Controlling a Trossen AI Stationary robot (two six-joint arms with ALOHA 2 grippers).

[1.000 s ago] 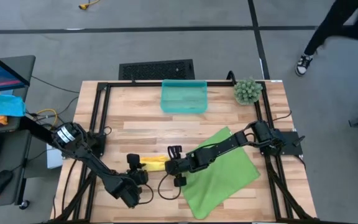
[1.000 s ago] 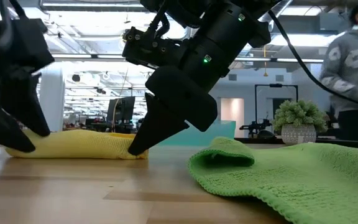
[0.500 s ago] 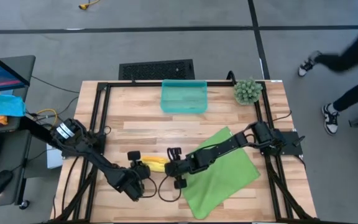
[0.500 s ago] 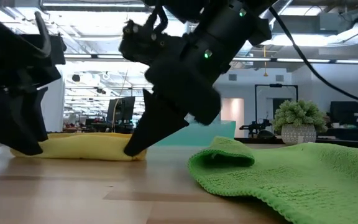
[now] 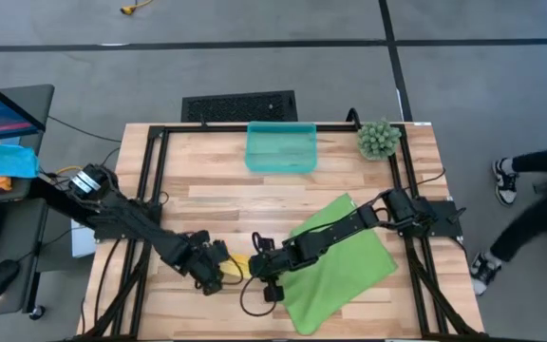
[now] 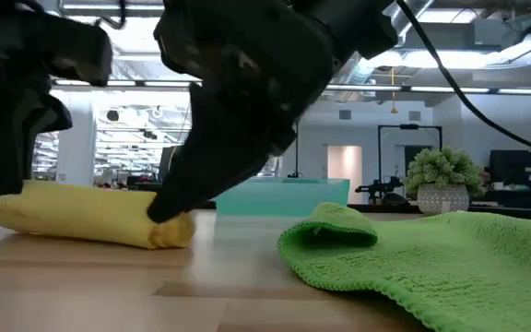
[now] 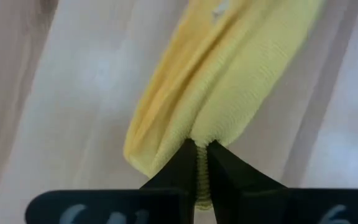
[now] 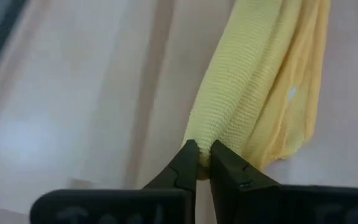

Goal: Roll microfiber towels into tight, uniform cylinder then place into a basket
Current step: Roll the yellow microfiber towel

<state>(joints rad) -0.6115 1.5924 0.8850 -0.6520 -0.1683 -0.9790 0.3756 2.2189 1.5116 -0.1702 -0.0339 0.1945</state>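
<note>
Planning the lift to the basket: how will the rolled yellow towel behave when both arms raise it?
The yellow towel is soft knit, so its middle will probably sag. With the left gripper and right gripper pinching only its ends in shut jaws, loose layers may unroll. It looks light.

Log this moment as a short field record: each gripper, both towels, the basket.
left gripper: shut on the yellow towel, pinching one end of the roll
right gripper: shut on the yellow towel's other end
yellow towel shape: rolled, lying on the table near its front edge
green towel: spread flat, one corner folded over, under the right arm
basket: at the table's far edge, no towel in it
</note>
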